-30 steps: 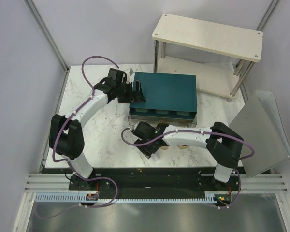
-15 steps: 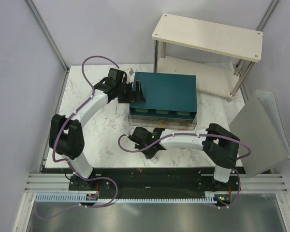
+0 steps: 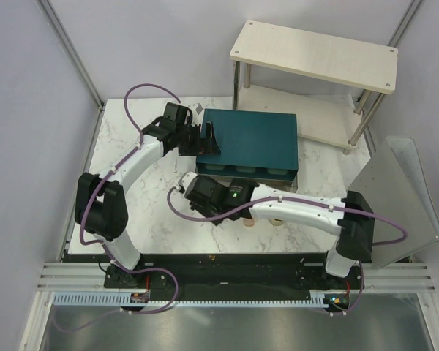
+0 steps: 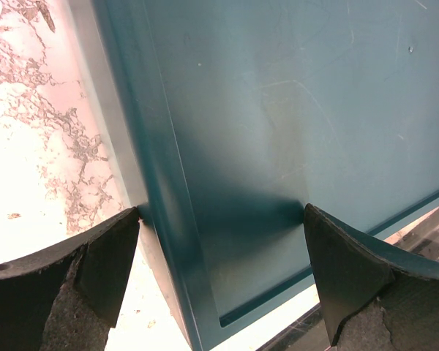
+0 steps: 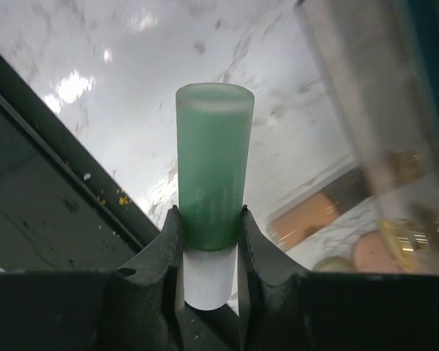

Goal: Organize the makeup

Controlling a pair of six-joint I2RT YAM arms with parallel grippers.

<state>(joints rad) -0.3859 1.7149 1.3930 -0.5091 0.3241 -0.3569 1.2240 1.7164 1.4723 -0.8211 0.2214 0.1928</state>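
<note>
The right gripper [image 5: 208,219] has its two fingers [image 5: 164,252] shut tight on the mint-green tube [image 5: 214,153], one finger on each side. They pinch it low down, right where the green part meets the white cap [image 5: 205,281]. The cap sits back between the fingers. The green end sticks out past the tips. Behind the tube is the marble table [image 5: 132,88], near its black front edge [image 5: 44,197]. The pictures do not show whether the tube touches the table.

Further out, to the right of the tube, things lie blurry on the table. The peach-tan tube [image 5: 307,216] is there with its dark end. A peach-pink pad [image 5: 372,254] is near it, partly cut off by the gripper's dark body. Just past the pad is a gold shiny thing [image 5: 413,235], too blurred to name.

The left gripper [image 4: 221,218] is far from the makeup. Its fingers [image 4: 95,270] stand as wide apart as they go and hold nothing. One is by the side of the teal box [image 4: 293,110] and the other is over its top, with the box's edge between them. It is hard to see whether a finger touches the box.

From above, the right arm covers most of the makeup in front of the box.
</note>
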